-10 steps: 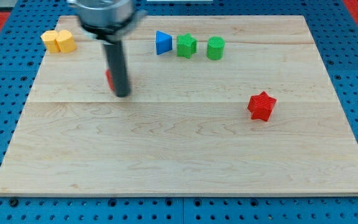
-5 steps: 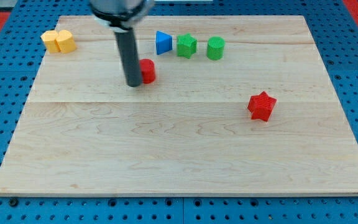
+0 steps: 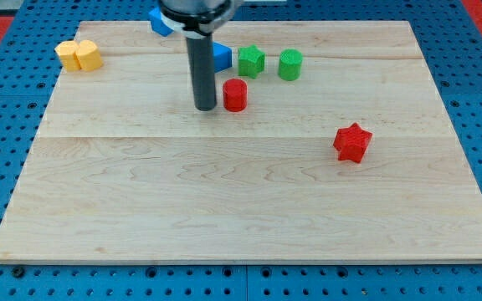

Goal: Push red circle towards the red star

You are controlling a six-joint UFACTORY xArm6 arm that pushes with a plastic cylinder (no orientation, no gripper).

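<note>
The red circle (image 3: pixel 235 94), a short red cylinder, stands on the wooden board a little above its middle. My tip (image 3: pixel 205 108) rests just to the circle's left, close beside it, with a thin gap. The red star (image 3: pixel 352 142) lies well to the view's right and slightly lower than the circle.
A blue block (image 3: pixel 220 57), partly hidden behind the rod, a green star-like block (image 3: pixel 251 61) and a green cylinder (image 3: pixel 289 64) sit in a row just above the red circle. Two yellow blocks (image 3: pixel 79 55) sit at the top left. Another blue block (image 3: pixel 159 19) shows at the top edge.
My tip has moved to the view's right and pushed the red circle to the right, from about the board's left third to under the blue and green blocks.
</note>
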